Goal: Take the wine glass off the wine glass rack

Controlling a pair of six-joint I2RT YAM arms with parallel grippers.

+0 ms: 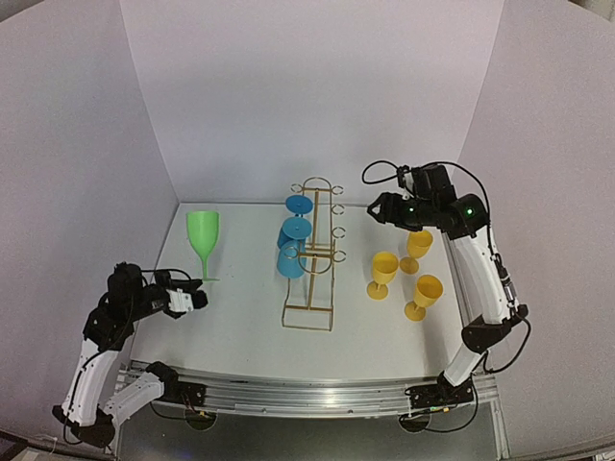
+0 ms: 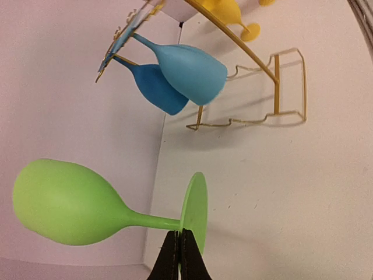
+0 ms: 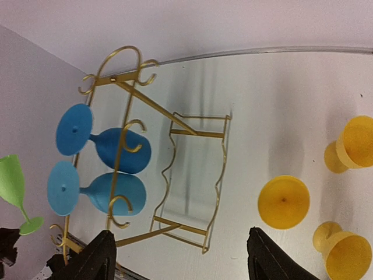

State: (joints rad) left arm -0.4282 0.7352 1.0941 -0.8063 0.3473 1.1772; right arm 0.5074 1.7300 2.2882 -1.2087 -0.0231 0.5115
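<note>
Right claw (image 3: pixel 183 259) spread wide, empty; left claw (image 2: pixel 178 256) closed; rack (image 1: pixel 316 259) front-to-back, rounded end far.

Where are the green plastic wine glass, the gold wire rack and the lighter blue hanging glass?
Green plastic wine glass (image 2: pixel 64 201): left wrist view, its bowl.
Gold wire rack (image 2: pixel 276 84): left wrist view, an upright bar.
Lighter blue hanging glass (image 2: pixel 192 70): left wrist view, its bowl.

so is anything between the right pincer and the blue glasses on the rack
Only the rack itself: the blue glasses hang on its left side, the open right pincer hovers off its right, so its middle rail and right-hand loops lie between.
</note>
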